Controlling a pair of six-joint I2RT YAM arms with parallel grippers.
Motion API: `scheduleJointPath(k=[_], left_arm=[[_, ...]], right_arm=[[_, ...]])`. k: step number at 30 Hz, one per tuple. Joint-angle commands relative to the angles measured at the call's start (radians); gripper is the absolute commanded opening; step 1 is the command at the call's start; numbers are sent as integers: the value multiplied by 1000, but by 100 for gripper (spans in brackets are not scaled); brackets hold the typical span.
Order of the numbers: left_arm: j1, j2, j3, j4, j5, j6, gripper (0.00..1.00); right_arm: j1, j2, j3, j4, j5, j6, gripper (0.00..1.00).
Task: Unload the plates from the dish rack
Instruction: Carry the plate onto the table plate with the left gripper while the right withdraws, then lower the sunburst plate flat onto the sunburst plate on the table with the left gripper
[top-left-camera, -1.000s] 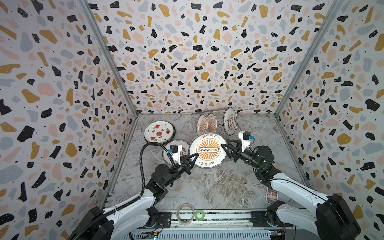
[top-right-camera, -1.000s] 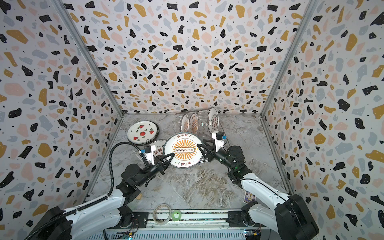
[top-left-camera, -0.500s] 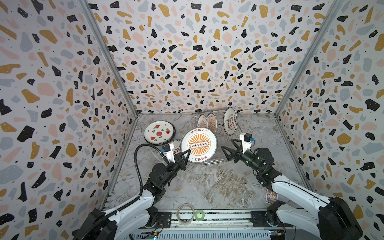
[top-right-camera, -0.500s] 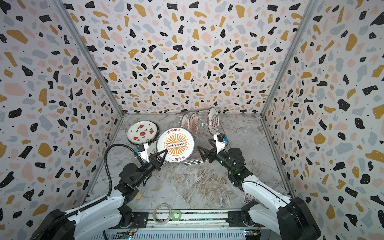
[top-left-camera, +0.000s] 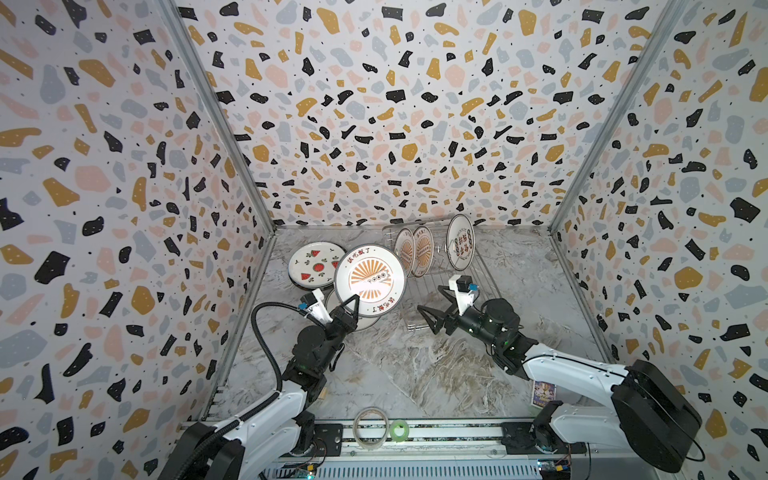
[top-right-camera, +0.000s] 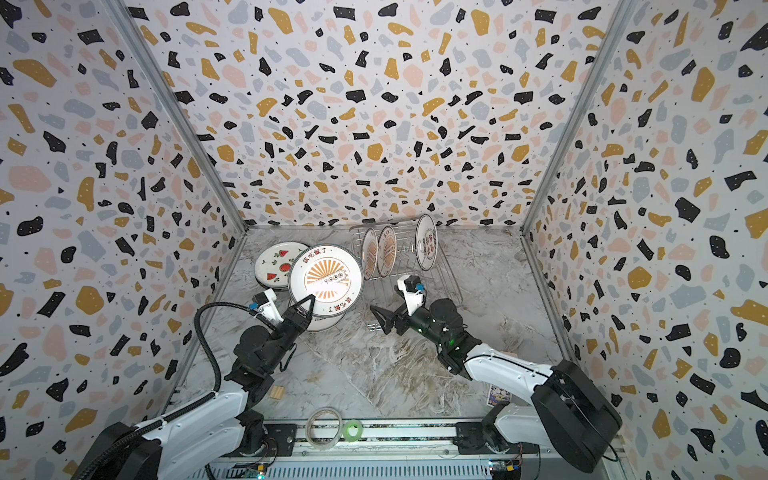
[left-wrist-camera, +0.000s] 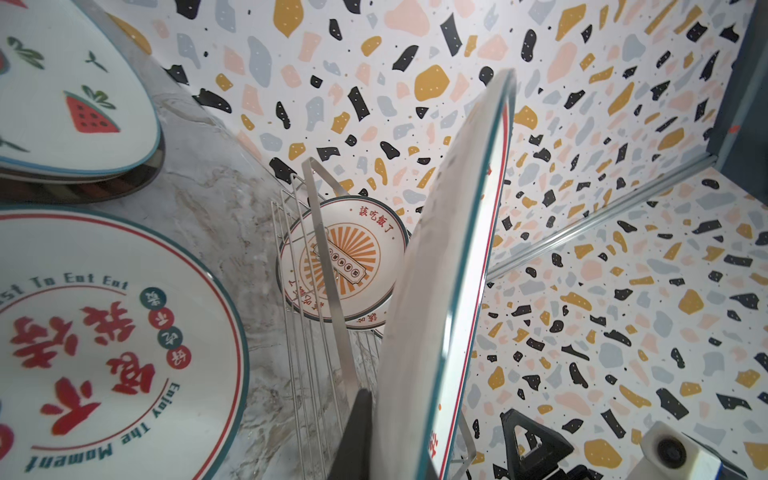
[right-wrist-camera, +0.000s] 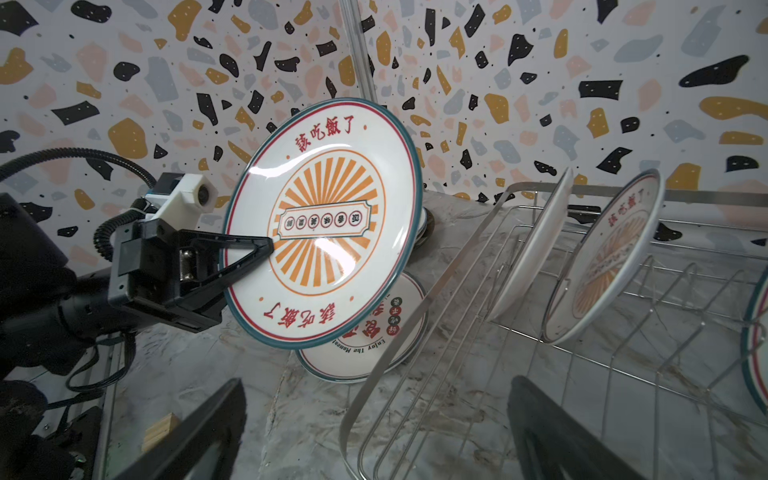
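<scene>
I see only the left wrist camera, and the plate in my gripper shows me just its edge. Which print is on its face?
Observer: It is an orange sunburst plate; the left gripper pinches its rim.
Operator: How many plates stand in the dish rack?
Observer: Three: a sunburst plate, another sunburst plate, and a plate printed with dark loops.
Operator: Is the right gripper free?
Observer: Yes, it is open and empty, at the rack's near corner.
</scene>
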Motion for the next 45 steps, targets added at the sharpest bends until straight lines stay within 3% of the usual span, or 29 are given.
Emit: scheduleJointPath(k=[1, 8, 22, 45], left_arm=[[38, -16, -35, 135, -27, -140, 0], [64, -68, 1, -110, -102, -223, 0], [71, 8, 62, -359, -185, -339, 0], [73, 238, 121, -333, -85, -348, 0]], right_arm=[[37, 31, 59, 48, 13, -53, 99], [88, 174, 162, 26, -9, -76, 99], [173, 289, 282, -57, 91, -164, 100], [204, 383, 357, -135, 182, -173, 99]])
